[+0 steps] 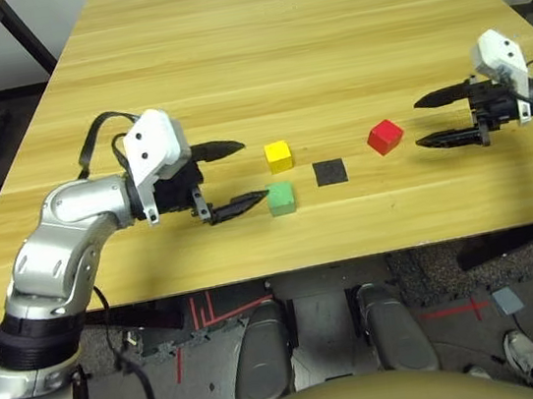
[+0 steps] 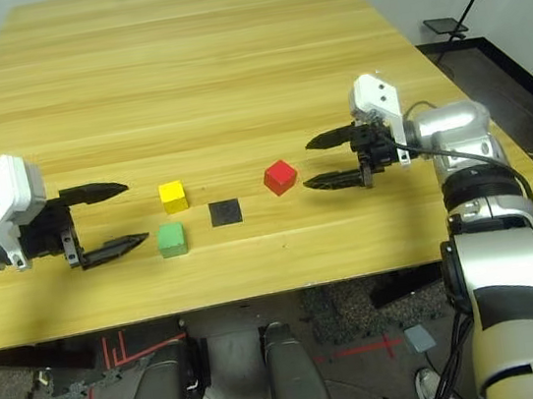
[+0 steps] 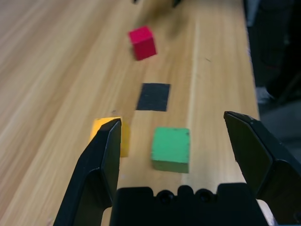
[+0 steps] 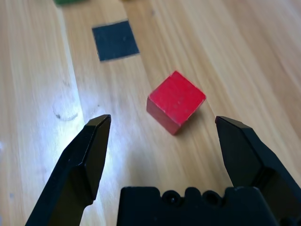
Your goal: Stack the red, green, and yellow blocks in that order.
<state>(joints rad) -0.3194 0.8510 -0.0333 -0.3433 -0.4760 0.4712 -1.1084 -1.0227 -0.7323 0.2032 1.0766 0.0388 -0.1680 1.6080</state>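
Red (image 2: 280, 177), green (image 2: 172, 240) and yellow blocks (image 2: 174, 197) are seen unstacked around a black patch (image 2: 226, 212). Both pincers, left (image 2: 119, 220) and right (image 2: 317, 163), are spread wide, empty.

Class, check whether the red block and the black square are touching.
Apart: the left eye view shows bare table between the red block and the black square.

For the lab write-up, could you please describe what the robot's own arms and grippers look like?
Both arms have rounded silver segments with a black ribbed band. Each wrist carries a white housing with small dark holes and loose black cable. The left gripper and right gripper each have two black, tapering, pointed jaws.
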